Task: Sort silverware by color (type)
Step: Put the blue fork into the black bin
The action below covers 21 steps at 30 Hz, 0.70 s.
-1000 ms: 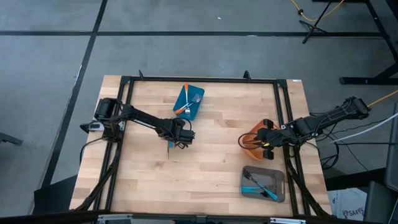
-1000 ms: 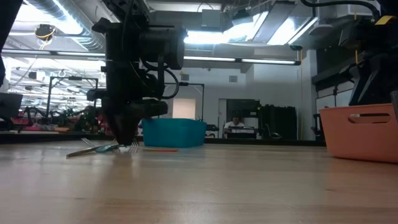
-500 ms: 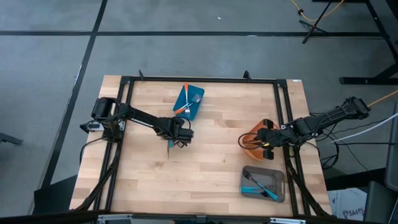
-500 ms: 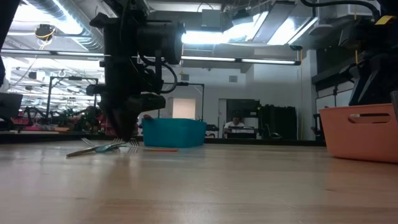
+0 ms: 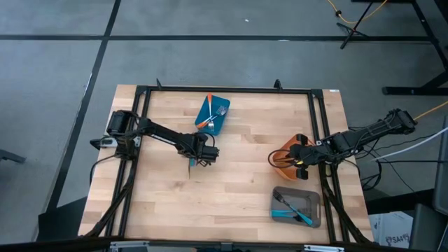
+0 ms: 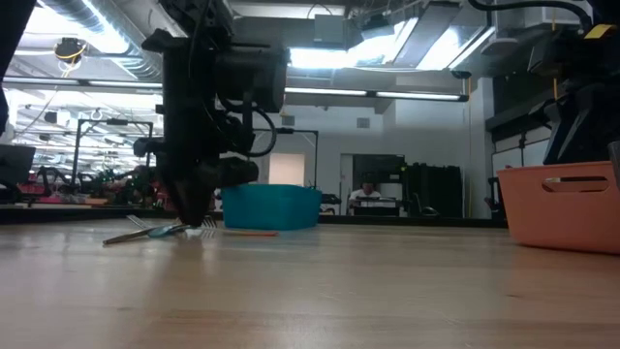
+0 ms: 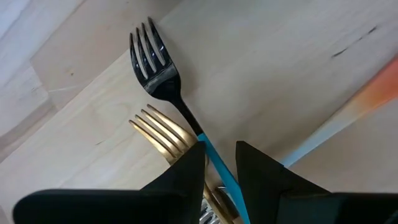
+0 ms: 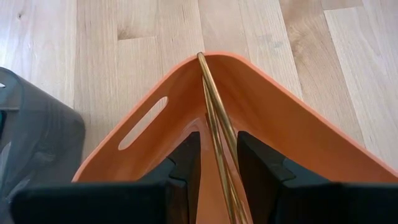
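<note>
silverware lay split between the table and three containers. only the left wrist view gave the detail at the table's middle: a blue-handled fork (image 7: pixel 163 84) with dark tines lay on the bare wood, a gold fork (image 7: pixel 163 135) just beside it, and the left gripper (image 7: pixel 220 163) stood over both with its fingers slightly apart, the blue handle running through the gap; contact could not be told. an orange-handled fork (image 7: pixel 348 117) showed blurred nearby. in the high view the same forks were only a small streak under the left gripper (image 5: pixel 194 162). that view did show forks in the blue container (image 5: pixel 204 110) at the far side and blue-handled ones in the grey container (image 5: pixel 313 207) at the near right. the right wrist view showed the right gripper (image 8: pixel 218 163) inside the orange container (image 8: pixel 292 127), fingers part open over a gold fork (image 8: pixel 211 84) that leaned into its corner. the low view showed the table forks (image 6: pixel 155 232) lying flat.
</note>
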Tool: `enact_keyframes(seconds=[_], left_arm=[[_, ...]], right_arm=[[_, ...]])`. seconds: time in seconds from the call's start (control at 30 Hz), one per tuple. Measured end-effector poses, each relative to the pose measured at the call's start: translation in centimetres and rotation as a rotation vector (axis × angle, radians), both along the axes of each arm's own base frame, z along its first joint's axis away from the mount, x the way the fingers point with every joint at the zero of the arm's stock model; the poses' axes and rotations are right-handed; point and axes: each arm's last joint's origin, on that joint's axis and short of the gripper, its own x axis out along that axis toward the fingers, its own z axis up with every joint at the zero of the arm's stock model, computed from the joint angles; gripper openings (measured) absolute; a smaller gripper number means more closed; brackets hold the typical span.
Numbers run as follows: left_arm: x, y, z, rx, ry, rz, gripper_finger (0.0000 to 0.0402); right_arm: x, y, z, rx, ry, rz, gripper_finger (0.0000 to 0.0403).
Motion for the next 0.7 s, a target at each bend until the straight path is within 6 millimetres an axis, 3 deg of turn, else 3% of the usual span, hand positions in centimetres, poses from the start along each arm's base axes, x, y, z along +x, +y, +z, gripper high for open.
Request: enact_keyframes(seconds=[0.7], left_arm=[[0.06, -0.09, -0.2, -0.035, 0.003, 0.013, 0.0083]], right_arm=[[0.0, 0.0, 0.0, 0.0, 0.0, 0.0, 0.0096]])
